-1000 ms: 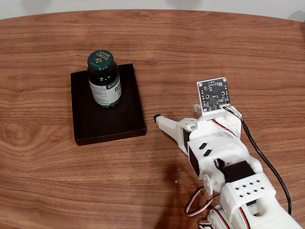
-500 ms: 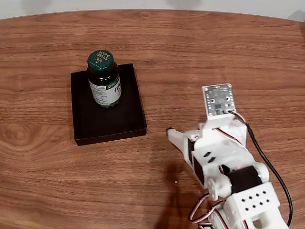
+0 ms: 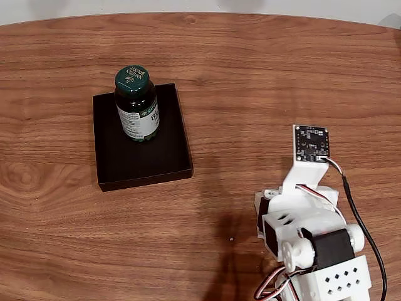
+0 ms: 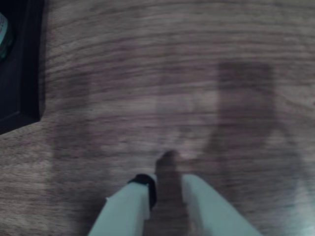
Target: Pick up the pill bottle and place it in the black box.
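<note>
Nearest you in the fixed view, the arm is folded low at the right near edge of the worktop (image 3: pixel 263 69). In the wrist view your gripper (image 4: pixel 165 189) hangs empty over bare wood, its fingers a narrow gap apart. Farther left, well apart from it, the pill bottle (image 3: pixel 136 105) stands upright inside the black box (image 3: pixel 141 160), toward its far side.
</note>
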Motion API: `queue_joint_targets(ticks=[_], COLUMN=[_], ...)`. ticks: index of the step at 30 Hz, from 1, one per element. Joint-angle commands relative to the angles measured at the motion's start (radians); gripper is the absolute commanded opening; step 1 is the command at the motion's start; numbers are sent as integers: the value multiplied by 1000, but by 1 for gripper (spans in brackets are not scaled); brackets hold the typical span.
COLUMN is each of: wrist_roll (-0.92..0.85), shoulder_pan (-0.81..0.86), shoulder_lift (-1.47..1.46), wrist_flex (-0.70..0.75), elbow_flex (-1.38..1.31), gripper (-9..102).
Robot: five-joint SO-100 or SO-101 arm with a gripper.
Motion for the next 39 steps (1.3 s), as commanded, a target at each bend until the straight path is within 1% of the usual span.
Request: queue_joint_targets(ticks=[1, 5, 10, 13, 18, 21, 32, 39], wrist_roll=[-63, -143, -265, -284, -318, -256, 51, 69], shoulder_pan=[5, -6, 2, 3, 15, 6, -17, -17], shoulder_lift=[20, 35, 66, 72, 98, 133, 133, 133], wrist_flex=[43, 91, 141, 179, 199, 276, 486, 500], elbow_flex=[-11, -11, -11, -11, -11, -11, -11, -11], gripper=[1, 1, 3, 3, 2, 3, 3, 3])
